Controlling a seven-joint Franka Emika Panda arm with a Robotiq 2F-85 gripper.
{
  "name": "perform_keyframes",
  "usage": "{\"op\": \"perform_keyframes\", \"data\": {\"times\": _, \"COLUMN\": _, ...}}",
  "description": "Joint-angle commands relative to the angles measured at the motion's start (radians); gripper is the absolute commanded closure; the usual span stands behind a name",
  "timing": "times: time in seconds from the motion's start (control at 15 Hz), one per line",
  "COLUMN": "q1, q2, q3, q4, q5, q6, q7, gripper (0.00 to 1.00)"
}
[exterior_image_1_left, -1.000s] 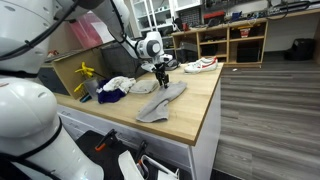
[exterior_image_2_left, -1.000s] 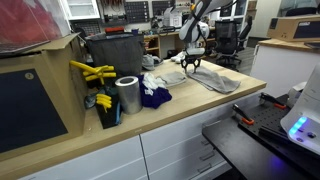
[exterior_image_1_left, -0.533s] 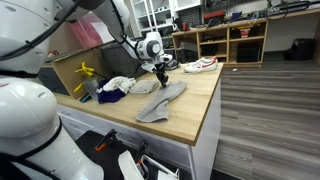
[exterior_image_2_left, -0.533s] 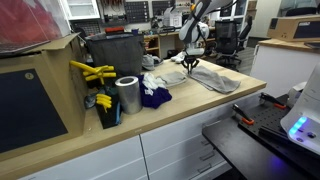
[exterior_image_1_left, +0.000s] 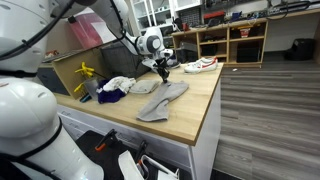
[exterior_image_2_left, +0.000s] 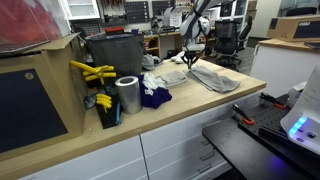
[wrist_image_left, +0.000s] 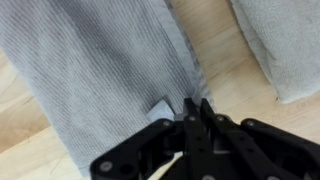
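Pinching grey cloth (wrist_image_left: 100, 60) edge, gripper (wrist_image_left: 192, 106) closed, pinched fold hidden

Wooden counter (exterior_image_1_left: 203, 106) carries a gray cloth (exterior_image_1_left: 160, 102), laid lengthwise along the middle, its near end toward the front edge. Gripper (exterior_image_1_left: 163, 72) points straight down at the cloth's far end, fingers close together and on the fabric. Toward the counter's left edge: white cloth (exterior_image_1_left: 120, 84), dark blue cloth (exterior_image_1_left: 110, 96) touching it, yellow tool (exterior_image_1_left: 86, 73) just left of both. Cardboard box (exterior_image_1_left: 67, 65) stands at the back-left corner.
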Motion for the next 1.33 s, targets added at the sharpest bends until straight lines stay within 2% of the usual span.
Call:
{"op": "perform_keyframes", "data": {"times": 0.0, "q1": -0.003, "q2": -0.049, "q3": -0.019, "q4": -0.004, "q5": -0.005, "q6": -0.011, "q7": -0.015, "gripper": 0.98}}
{"op": "perform_keyframes", "data": {"times": 0.47, "q1": 0.008, "q2": -0.016, "q3": -0.055, "q4": 0.062, "q5": -0.032, "q6": -0.018, "q7": 0.022, "gripper": 0.98}}
{"op": "perform_keyframes", "data": {"times": 1.2, "q1": 0.053, "q2": 0.103, "q3": -0.055, "q4": 0.218, "q5": -0.032, "q6": -0.030, "q7": 0.078, "gripper": 0.98}}
{"op": "perform_keyframes", "data": {"times": 1.27, "q1": 0.057, "q2": 0.112, "q3": -0.059, "q4": 0.233, "q5": -0.037, "q6": -0.027, "q7": 0.079, "gripper": 0.94}}
